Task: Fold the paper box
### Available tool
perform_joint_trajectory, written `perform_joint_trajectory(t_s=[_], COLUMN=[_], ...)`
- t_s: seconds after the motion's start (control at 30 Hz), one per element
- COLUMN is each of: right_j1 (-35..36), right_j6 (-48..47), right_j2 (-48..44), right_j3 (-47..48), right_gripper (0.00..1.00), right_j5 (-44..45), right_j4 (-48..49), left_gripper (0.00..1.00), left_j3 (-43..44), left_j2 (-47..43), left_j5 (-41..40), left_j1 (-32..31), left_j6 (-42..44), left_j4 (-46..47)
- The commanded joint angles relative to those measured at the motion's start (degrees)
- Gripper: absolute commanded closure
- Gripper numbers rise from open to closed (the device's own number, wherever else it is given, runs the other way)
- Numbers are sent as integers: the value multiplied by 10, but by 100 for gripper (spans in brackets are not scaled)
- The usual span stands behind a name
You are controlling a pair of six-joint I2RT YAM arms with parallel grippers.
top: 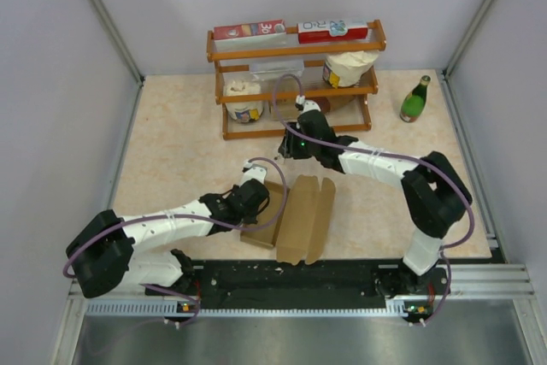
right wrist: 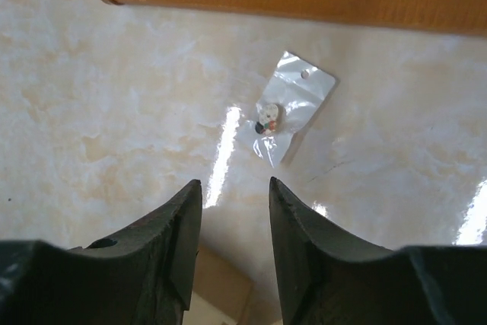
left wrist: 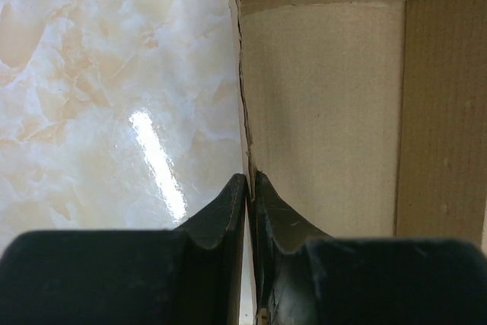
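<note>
The paper box [top: 306, 218], plain brown cardboard, lies partly folded on the table near the front edge, with its flaps standing up. My left gripper [top: 254, 204] is at the box's left side. In the left wrist view this gripper [left wrist: 249, 176] is shut on a thin upright cardboard wall of the box [left wrist: 327, 112]. My right gripper [top: 291, 144] hovers beyond the box's far end, in front of the rack. Its jaws [right wrist: 234, 182] stand open over bare table with nothing between them. A corner of the box [right wrist: 221, 283] shows below them.
A wooden shelf rack [top: 295, 83] stands at the back with red-and-white cartons [top: 249, 30] on top and white containers [top: 244, 98] inside. A green bottle [top: 415, 100] stands at the right. A small clear bag [right wrist: 293, 104] lies just before the rack's base [right wrist: 304, 1].
</note>
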Motion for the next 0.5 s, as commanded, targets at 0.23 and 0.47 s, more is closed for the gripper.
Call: perform_joint_trajectory(t_s=[0.23, 0.47], right_j1=[3, -1], right_j6=[151, 177], right_j2=[121, 158], right_j3=[43, 75], right_gripper=[54, 51], right_j5=[16, 17], right_j4=[28, -4], left_gripper=[85, 85], left_j3=[-2, -3], left_j2=[-16, -17], left_j5=[2, 1], left_j1=[2, 3], left_j6=[-9, -8], left_j4=[17, 20])
